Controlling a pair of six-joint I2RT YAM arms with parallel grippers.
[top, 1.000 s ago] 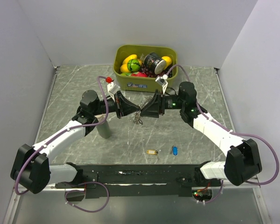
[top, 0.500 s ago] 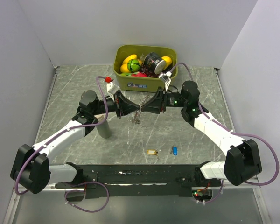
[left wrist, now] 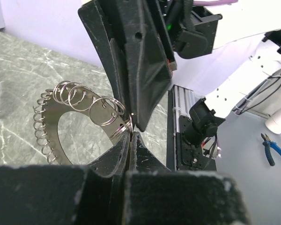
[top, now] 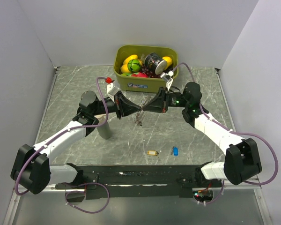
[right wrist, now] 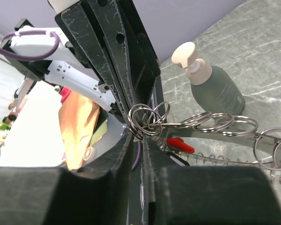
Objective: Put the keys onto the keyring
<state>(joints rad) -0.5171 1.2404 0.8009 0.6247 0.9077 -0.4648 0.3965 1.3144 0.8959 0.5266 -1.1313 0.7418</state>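
My left tool (left wrist: 131, 132) is clamped on the keyring (left wrist: 50, 122), my right tool (right wrist: 139, 136) narrow against it: opposing pulls could yank it loose.

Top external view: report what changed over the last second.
The right gripper's jaws narrowed onto the keyring. The left gripper stayed clamped on the keyring; the yellow key and blue key did not move.

Left fingers (left wrist: 112, 157) pinched shut, right fingers (right wrist: 117, 158) near-closed — tips meeting
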